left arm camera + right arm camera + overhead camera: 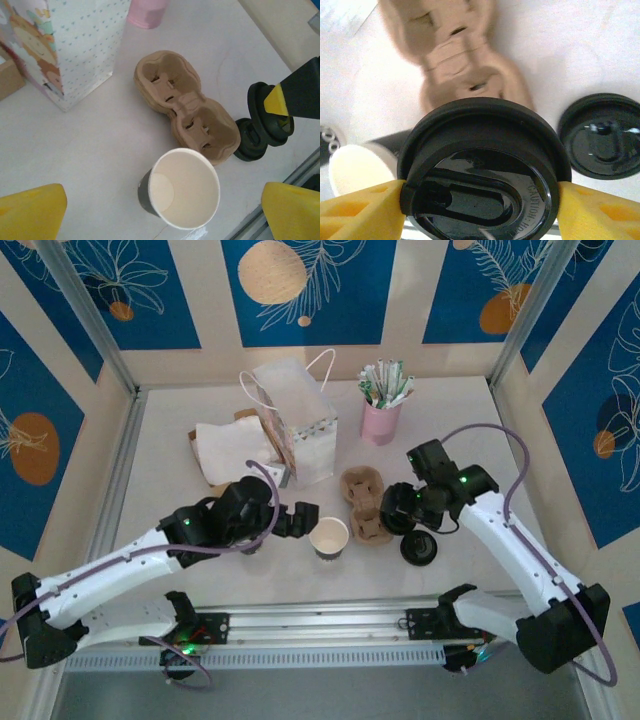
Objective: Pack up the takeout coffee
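**Cup lid clamped, just beside the carrier**

Overhead view: the right pincer [404, 508] is closed on a black cup lid, a dark shape just right of the brown cardboard carrier [362, 502] in the middle of the bench [500, 440]. A loose lid [420, 549] lies near it, on the side toward the arm bases. An open cup [329, 536] stands left of the carrier, with the left pincer [310, 520] just beside it. A white paper bag [300, 425] stands farther back.

Left wrist view: two yellow fingers [30, 212] sit at the bottom corners, wide apart and gripping nothing. The open cup, white inside, stands between them. Beyond it lie the carrier's two wells, both unfilled. At the right, the black lid hangs in the other pincer, off the bench.

Right wrist view: yellow pads [360, 212] press on opposite sides of the round black lid. No cup is below; only the lid is held. The carrier shows blurred beyond.

The step in hand looks like putting the lid on the open cup. A hold on the lid rim could slip. To do it well, keep the lid level and centre it over the open cup. Lower it straight onto the open cup, and let go only once it is seated.
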{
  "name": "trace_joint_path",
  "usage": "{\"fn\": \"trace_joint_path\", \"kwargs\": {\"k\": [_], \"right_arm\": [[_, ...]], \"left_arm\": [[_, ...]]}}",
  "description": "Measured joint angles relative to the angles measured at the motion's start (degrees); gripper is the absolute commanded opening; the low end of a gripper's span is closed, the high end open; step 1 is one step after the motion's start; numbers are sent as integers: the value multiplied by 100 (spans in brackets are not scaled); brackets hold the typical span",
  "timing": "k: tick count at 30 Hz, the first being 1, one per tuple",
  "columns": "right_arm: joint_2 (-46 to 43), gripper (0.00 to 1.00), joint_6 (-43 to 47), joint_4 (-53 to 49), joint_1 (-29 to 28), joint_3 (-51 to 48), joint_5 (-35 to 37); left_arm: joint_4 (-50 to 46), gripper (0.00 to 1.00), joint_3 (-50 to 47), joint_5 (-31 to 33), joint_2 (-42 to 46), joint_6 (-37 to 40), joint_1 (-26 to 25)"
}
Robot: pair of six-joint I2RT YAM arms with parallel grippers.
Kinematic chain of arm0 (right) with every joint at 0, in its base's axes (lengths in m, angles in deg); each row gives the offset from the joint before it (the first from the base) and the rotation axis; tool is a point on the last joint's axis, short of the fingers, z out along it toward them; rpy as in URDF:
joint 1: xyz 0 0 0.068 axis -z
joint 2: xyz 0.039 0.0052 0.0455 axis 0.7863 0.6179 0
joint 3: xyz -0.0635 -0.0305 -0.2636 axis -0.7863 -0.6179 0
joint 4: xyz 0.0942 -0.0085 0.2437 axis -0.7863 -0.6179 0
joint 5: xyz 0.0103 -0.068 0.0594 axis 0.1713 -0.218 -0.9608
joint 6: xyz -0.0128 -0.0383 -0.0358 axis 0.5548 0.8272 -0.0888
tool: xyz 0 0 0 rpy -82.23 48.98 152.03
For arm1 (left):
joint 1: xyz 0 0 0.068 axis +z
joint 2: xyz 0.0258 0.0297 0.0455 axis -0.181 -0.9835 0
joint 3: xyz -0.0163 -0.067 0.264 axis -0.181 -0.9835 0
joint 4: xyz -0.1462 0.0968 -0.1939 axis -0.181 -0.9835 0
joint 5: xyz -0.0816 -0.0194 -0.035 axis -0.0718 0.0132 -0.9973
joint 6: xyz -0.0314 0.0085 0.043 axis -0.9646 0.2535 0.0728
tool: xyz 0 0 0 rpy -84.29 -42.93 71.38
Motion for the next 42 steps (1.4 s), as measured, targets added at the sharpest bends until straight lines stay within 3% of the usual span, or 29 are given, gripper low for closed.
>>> {"fn": "trace_joint_path", "kwargs": {"k": [13,18,28,42], "right_arm": [[1589,75,245,-350,-1886,1471,197],[2039,75,337,-409,-2315,1786,291],[2732,75,479,-518,-2645,2087,505],[2841,75,503,-544,-2675,2090,525]], "left_arm": [[-319,100,-846,-935,1235,-70,1185],[-382,100,-1099,-1119,1779,-164,1362],[-538,100,-1268,-1163,2168,-205,1377],[-573,100,-1373,-1182,2197,-223,1377]]}}
